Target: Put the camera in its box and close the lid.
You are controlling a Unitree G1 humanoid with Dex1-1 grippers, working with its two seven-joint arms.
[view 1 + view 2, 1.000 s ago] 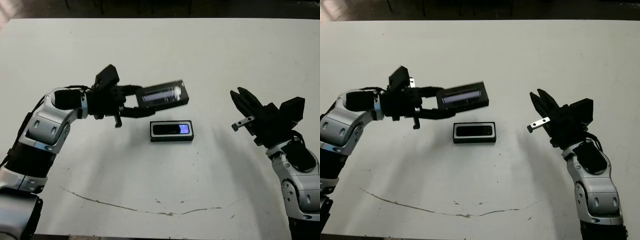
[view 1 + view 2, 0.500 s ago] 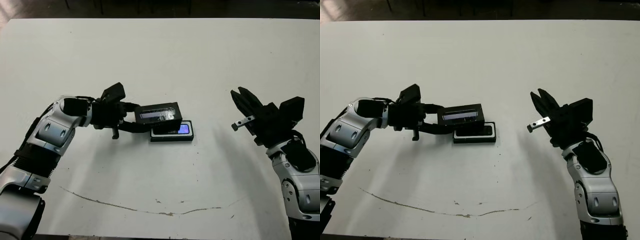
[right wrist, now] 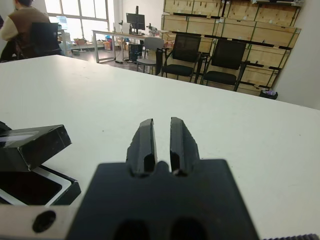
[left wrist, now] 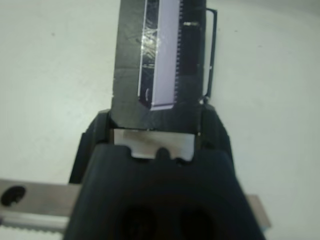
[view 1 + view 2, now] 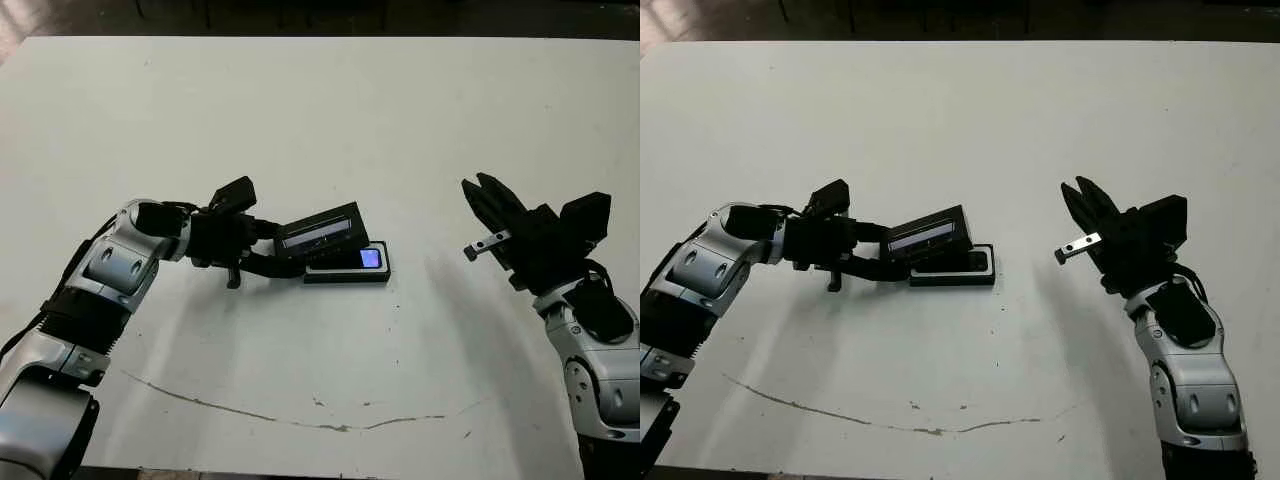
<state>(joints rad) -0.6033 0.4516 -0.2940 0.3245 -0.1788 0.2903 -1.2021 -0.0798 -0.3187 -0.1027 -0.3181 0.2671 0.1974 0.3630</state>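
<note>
Across nearly the whole frame, a matte white table [image 5: 320, 110], smooth but scuffed, with a thin dark curved scratch [image 5: 280, 412] low in the picture. At centre left, the left gripper [image 5: 268, 247], hard black fingers clamped on one end of the lid [image 5: 320, 231]. Lid: a black rectangular cover, glossy silvery strip along its top, tilted with the far end raised, lying over the left part of the box [image 5: 347, 267] and not yet seated flat. Just right of centre, the box: a shallow black tray with a thin white lining at its rim, flat on the table. Inside it, the camera [image 5: 365, 258], a slim black bar, mostly hidden under the lid, only its glossy bluish-purple end showing. At right, well apart from the box, the right gripper [image 5: 484, 207], raised off the table, empty, its two black fingers nearly together with a narrow gap between.
</note>
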